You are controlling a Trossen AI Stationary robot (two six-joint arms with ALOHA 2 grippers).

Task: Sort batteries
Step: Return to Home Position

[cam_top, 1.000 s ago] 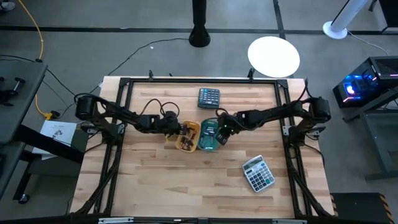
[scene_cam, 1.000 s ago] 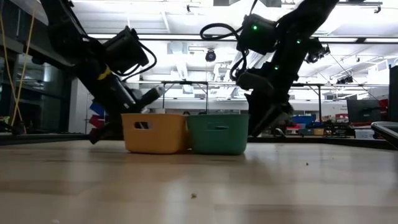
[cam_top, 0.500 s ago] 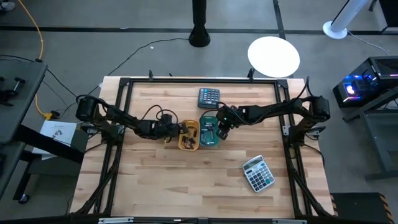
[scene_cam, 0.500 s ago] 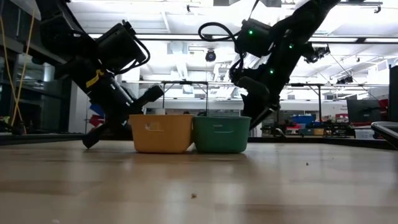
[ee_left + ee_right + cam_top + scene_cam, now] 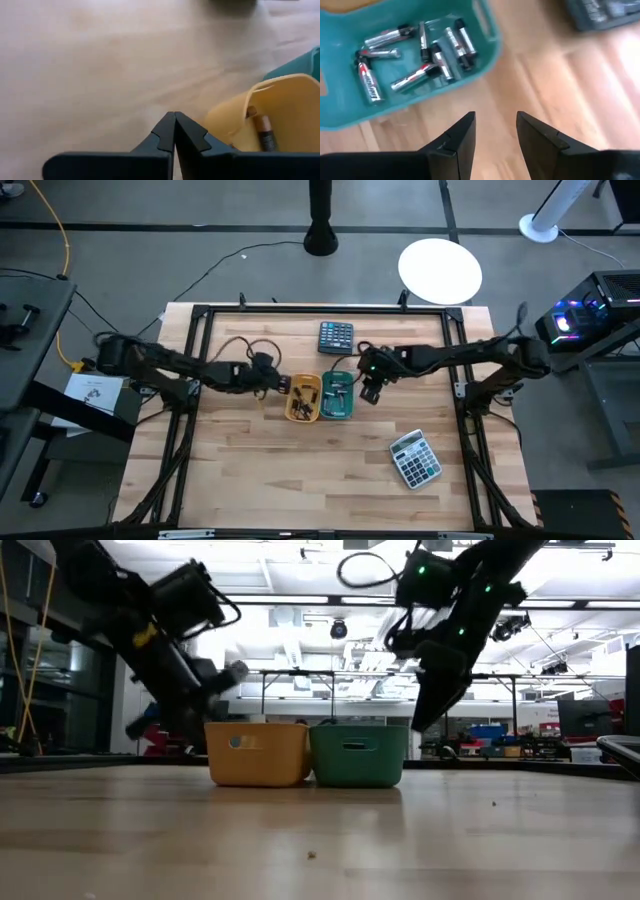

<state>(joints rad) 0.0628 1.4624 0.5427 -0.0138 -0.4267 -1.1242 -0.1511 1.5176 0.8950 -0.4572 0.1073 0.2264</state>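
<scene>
A: Versus half a second ago, we see the left gripper (image 5: 175, 122) and right gripper (image 5: 495, 125) farther back from the yellow bin (image 5: 258, 755) and green bin (image 5: 357, 755).

B: Batteries?

A: We see silver batteries (image 5: 415, 55) in the green bin and a copper-ended battery (image 5: 264, 134) in the yellow bin.

B: Fingers?

A: Left gripper fully closed, empty, just beside the yellow bin. Right gripper parted, empty, beside the green bin.

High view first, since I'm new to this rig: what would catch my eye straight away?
Two small bins stand side by side mid-table: a yellow bin and a green bin holding silvery batteries. The left gripper, shut, hangs beside the yellow bin; the right gripper, open, hangs beside the green one.
</scene>
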